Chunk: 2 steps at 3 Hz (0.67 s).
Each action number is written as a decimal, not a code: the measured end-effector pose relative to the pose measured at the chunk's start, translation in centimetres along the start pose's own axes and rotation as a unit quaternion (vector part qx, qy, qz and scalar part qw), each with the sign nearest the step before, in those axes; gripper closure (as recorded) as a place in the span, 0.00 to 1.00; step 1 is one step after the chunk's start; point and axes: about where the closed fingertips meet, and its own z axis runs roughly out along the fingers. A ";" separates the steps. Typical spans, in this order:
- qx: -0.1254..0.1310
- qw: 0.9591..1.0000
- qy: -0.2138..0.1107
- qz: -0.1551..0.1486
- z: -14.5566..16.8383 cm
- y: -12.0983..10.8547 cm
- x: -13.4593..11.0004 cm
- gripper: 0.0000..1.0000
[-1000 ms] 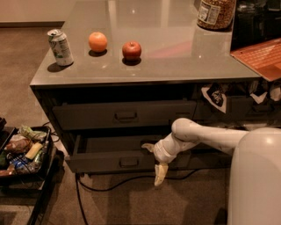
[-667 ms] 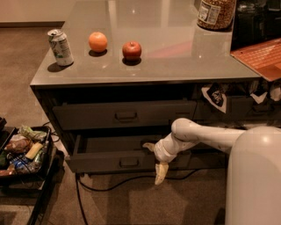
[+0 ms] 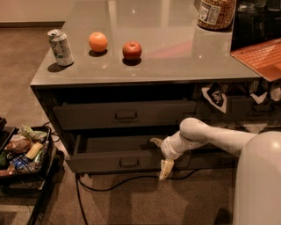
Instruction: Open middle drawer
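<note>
I am looking over the robot's pale body (image 3: 259,184) at the grey table (image 3: 184,57), which is filling most of my view. Below its top, the taller-fronted drawer (image 3: 88,116) is sitting closed. Under that, the middle drawer (image 3: 101,163) is standing pulled out toward me, its inside floor showing behind the low front and its small handle (image 3: 128,162) facing me at centre. The arm (image 3: 215,137) is reaching in from the right. The pincer (image 3: 161,156) is sitting at the drawer's front edge, just right of the handle, spread wide: 1 finger is hooking inside the drawer, the other is hanging down in front. A black tray (image 3: 49,151) of packets is lying on a black cart at left. On the table, a jar (image 3: 216,13) is standing at the back, with 1 can (image 3: 60,47), 1 orange (image 3: 98,42) and 1 apple (image 3: 131,50) near the front.
</note>
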 end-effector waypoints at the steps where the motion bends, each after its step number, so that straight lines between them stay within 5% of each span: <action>1: 0.016 1.000 0.000 0.011 -0.7 -0.2 1.2 0.00; 2: 0.007 1.000 0.010 0.022 0.0 0.2 2.2 0.00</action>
